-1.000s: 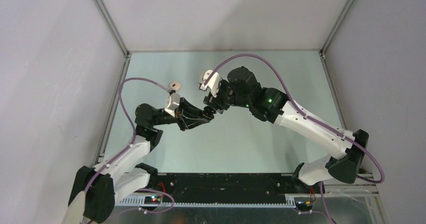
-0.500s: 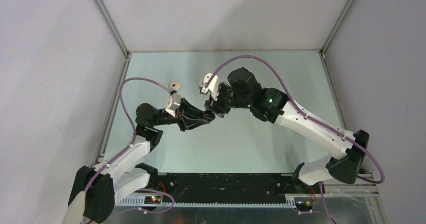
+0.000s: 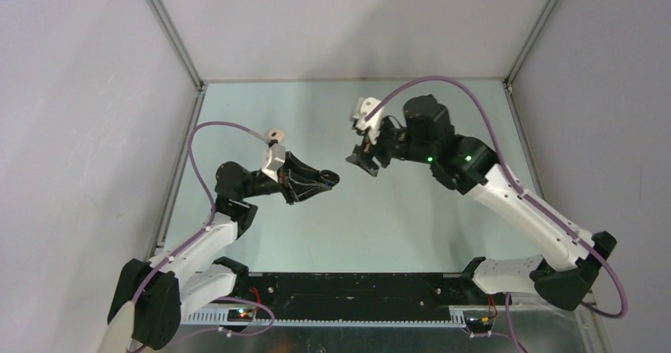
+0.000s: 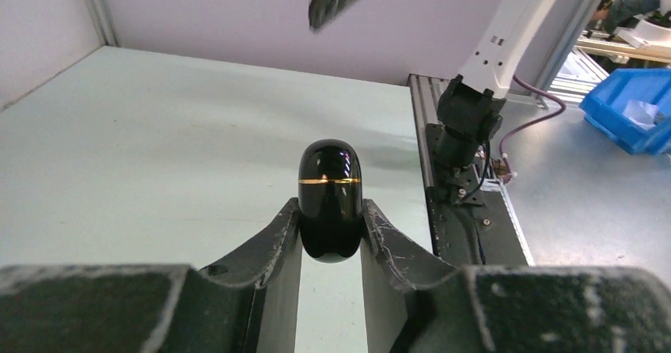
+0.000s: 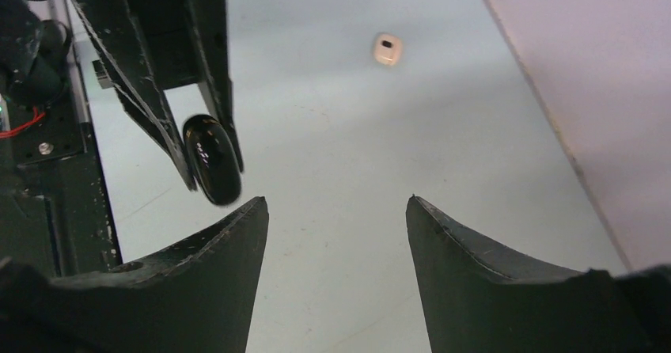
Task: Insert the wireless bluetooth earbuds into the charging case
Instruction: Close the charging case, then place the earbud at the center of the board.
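Note:
My left gripper is shut on a glossy black pebble-shaped charging case with a gold band, lid closed, and holds it above the table. The case also shows in the top view and in the right wrist view. My right gripper is open and empty, a short way to the right of the case and apart from it; its jaws stand wide in the right wrist view. No earbuds show in any view.
A small cream-white case-like object with a dark spot lies on the pale green table, behind the left arm; it also shows in the right wrist view. Metal frame rails and grey walls bound the table.
My right gripper has drawn back to the right and away from the black case, which it was close against before. The left gripper has held still with the case.

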Controlling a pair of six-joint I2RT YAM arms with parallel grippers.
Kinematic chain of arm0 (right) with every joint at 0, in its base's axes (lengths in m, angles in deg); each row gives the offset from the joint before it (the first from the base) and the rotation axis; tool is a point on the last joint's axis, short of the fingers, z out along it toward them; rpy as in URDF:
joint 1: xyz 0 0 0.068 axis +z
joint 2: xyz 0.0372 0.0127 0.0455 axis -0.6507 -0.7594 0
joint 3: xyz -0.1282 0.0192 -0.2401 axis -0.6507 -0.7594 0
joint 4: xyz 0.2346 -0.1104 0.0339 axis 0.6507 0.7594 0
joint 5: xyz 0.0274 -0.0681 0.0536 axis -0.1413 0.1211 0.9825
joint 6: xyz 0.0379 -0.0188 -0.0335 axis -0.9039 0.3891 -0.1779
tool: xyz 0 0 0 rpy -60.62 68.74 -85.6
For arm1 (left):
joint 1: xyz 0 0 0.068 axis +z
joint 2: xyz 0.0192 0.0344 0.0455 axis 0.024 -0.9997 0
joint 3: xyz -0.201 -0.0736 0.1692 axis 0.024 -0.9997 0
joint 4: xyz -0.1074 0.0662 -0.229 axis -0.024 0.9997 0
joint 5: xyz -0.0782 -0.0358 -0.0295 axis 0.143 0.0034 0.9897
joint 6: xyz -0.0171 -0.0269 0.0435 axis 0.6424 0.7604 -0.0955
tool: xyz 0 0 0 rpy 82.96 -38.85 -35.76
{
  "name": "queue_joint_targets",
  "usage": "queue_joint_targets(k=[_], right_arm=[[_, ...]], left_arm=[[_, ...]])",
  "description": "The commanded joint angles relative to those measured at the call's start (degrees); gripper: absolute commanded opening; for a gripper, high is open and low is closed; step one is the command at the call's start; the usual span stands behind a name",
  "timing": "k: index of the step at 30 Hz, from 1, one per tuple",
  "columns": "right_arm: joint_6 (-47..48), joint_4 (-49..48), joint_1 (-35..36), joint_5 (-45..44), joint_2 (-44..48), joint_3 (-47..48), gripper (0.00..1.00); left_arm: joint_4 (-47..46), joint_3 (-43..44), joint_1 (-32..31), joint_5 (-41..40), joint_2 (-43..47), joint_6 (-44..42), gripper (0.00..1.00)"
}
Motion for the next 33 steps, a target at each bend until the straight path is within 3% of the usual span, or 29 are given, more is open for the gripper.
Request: queue_joint_targets(k=[1,7,18,27,33], right_arm=[[-3.4,-2.4,-6.3,10.6,4.2,-3.1,0.71],[-7.2,-3.7,-12.5,27.5,1.1,-5.7,0.74],[-13.6,-8.4,-13.4,41.2,-4.4,-6.9,0.77],[-18.0,-13.8,-13.7,45.1,-8.4,-6.9,0.78],[-13.7,-12.7,-13.4,48.4,-10.2,-6.9,0.72]], left_arm=[[-2.2,1.6,-0.1,-5.2,-1.6,2.5,0.00],[-7.9,2.0,-0.4,-8.1,-4.0,9.1,0.00],[-9.4,1.2,-1.0,-10.4,-4.0,11.8,0.00],[-9.3,0.6,-1.6,-7.6,-3.5,10.8,0.00],[-9.2,0.6,-1.8,-6.9,-3.6,10.8,0.00]])
